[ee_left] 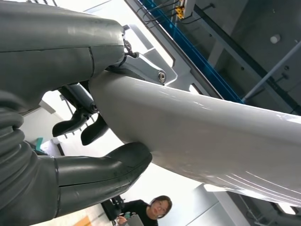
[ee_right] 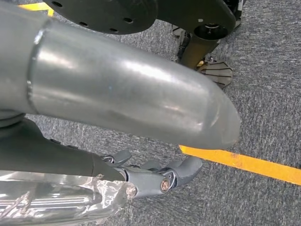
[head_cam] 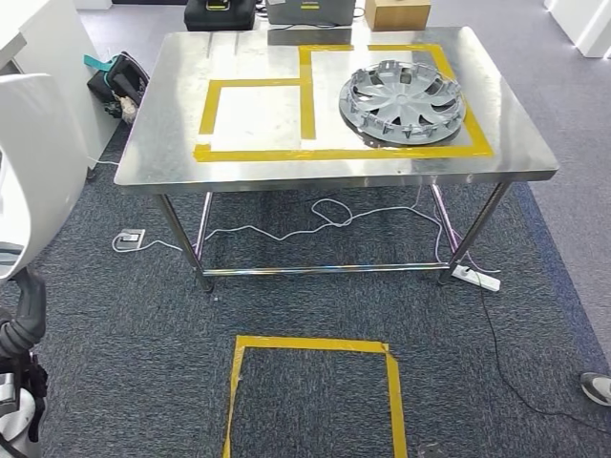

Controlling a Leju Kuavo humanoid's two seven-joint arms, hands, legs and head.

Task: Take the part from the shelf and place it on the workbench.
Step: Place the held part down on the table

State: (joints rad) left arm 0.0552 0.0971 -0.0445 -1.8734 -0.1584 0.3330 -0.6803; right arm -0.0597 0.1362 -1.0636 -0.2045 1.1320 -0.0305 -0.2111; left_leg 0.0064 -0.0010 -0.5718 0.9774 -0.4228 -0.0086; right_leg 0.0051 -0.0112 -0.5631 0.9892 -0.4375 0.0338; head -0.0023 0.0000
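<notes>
Panel (ee_left: 213,136), smooth and white, sits pinched between thumb and fingers of my left hand (ee_left: 81,141), held off to the left of the bench (head_cam: 165,162); my right hand (ee_right: 156,176) hangs, fingers curled on nothing.

So the table (head_cam: 144,162) takes up the upper half of the head view, and the hubcap (head_cam: 401,102) sits on its right side, inside the right-hand tape outline (head_cam: 475,134). A second taped box (head_cam: 209,107) is just left of it on the tabletop, sharing a middle strip. Behind the table's far edge, top of the frame, there's a case (head_cam: 220,13) and a cardboard box (head_cam: 396,12) further right. A bag (head_cam: 115,78) lies on the floor off the table's upper left corner. Cables (head_cam: 325,215) run under the table, with a power strip (head_cam: 480,279) by the right front leg. Another tape square (head_cam: 315,391) is on the floor at bottom centre. A big curved panel (head_cam: 32,162) sits at the left edge, with the left hand (ee_left: 81,141) wrapped on it.
</notes>
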